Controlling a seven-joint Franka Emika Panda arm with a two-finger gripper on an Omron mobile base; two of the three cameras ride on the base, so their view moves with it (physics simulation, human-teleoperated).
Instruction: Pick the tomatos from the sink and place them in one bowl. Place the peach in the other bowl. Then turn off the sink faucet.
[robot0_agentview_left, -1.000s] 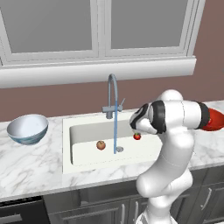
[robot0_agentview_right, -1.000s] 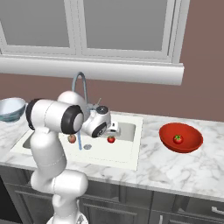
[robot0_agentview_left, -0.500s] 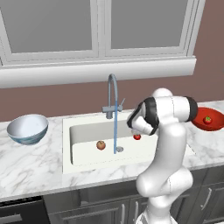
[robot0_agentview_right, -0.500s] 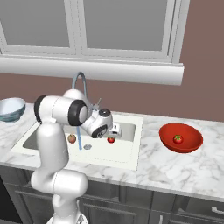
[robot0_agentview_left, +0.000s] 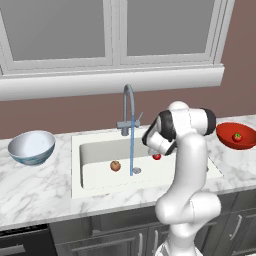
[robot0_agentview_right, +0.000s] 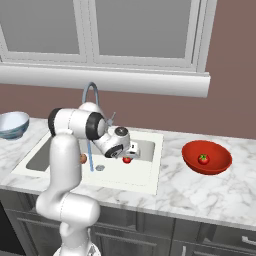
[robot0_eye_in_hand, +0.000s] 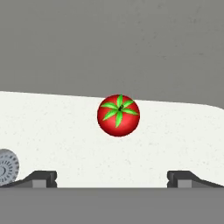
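One tomato lies on the white floor of the sink, right of the drain. My gripper hangs open just above it, with nothing between its fingertips. From the base, the gripper covers part of this tomato. The other tomato rests in the red bowl on the right counter. The peach sits in the sink left of the water stream. The white and pale blue bowl stands on the left counter. Water runs from the faucet.
A thin stream of water falls onto the drain between peach and tomato. The window sill juts out above the faucet. Marble counter lies open in front of the red bowl.
The arm has swung its elbow left, away from the red bowl, and folded in over the sink. The hand sank toward the tomato. The jaws stayed open.
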